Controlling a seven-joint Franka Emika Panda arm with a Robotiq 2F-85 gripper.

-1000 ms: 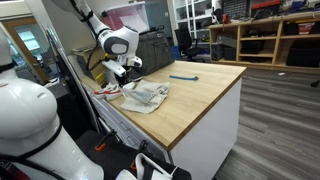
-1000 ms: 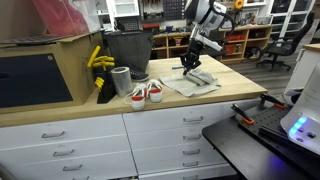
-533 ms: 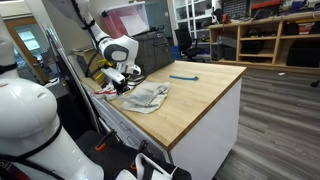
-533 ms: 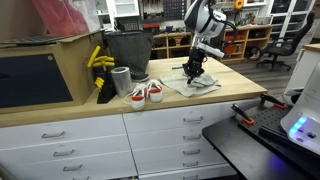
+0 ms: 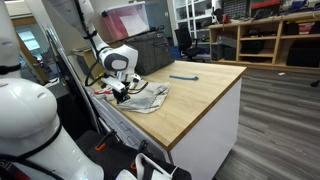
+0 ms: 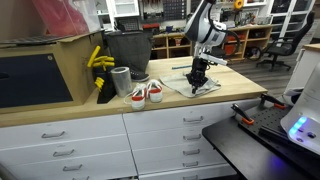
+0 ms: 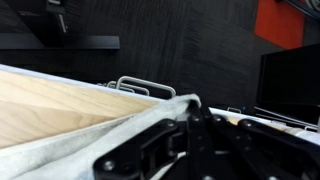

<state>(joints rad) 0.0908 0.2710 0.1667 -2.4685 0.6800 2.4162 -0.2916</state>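
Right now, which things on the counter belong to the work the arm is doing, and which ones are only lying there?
In the work:
- gripper, shut on the edge of the cloth
- cloth, crumpled on the wooden counter

Only lying about:
- shoes
- metal can
- black bin
- blue tool, far from the gripper

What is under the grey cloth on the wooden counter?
The grey cloth lies on the wooden countertop, which shows bare around it. The gripper, closed, pinches the fabric. Whether anything lies beneath the cloth's folds cannot be seen, because the fabric covers that spot.
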